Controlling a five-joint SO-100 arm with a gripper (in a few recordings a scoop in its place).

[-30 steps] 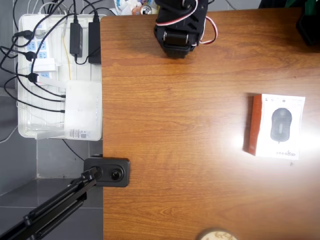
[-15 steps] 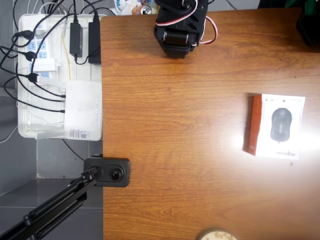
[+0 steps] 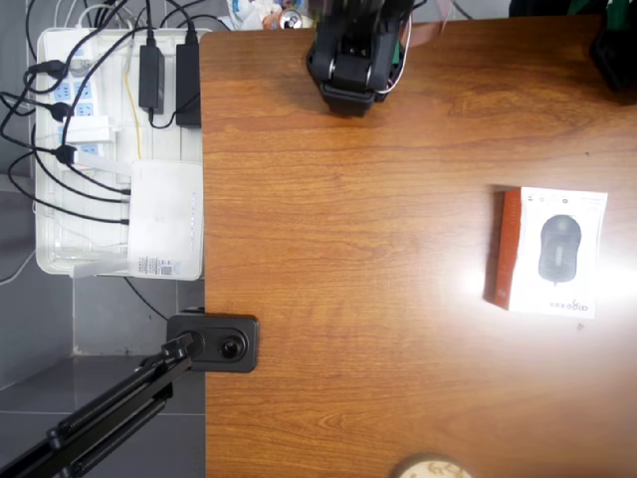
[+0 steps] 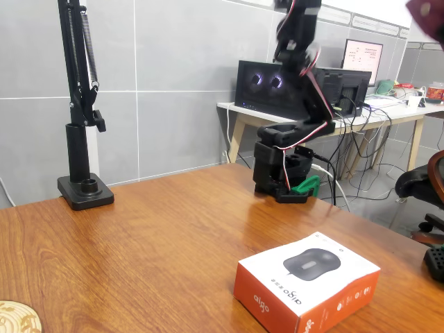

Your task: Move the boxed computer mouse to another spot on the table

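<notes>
While the black arm (image 4: 295, 90) rears up over its base at the far edge, the flat white box with a grey mouse pictured and an orange side (image 3: 548, 250) lies well off on the glossy reddish wood-grain tabletop (image 3: 348, 299), long axis running away from the base; claw's state — cannot tell, it's blurred.

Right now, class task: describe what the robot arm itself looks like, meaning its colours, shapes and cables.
The arm is built of black, blocky plastic segments on a chunky black base. Red and white wires loop along its side. A green part sits at the foot of the base. The upper links are motion-blurred, so finer markings cannot be read.
</notes>
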